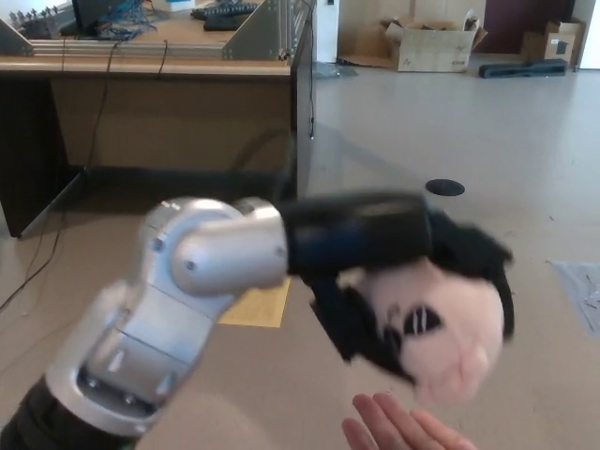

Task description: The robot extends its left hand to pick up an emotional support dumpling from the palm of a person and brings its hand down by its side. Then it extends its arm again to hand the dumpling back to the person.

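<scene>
Above a person's open palm [405, 429], the robot's left hand [412, 281] grips the dumpling [450, 337], lifting it away.

Wide, pale floor [525, 122] here, smooth and catching soft daylight toward the far right. A round dark floor port [444, 187] is set into it mid-room. Over on the left stands a long wooden bench [159, 66] with dark side panels, its top crowded with metal framing [267, 28] and a tangle of blue wires [127, 17]; thin black cables [37, 262] trail down its front and across the floor. At the back wall sits an open cardboard box [433, 45], a smaller box [551, 42] at the far right, and a long dark bag [525, 67] lying flat between them. A yellow sheet [258, 305] lies on the floor near the bench, pale papers [581, 286] at the right edge.
</scene>
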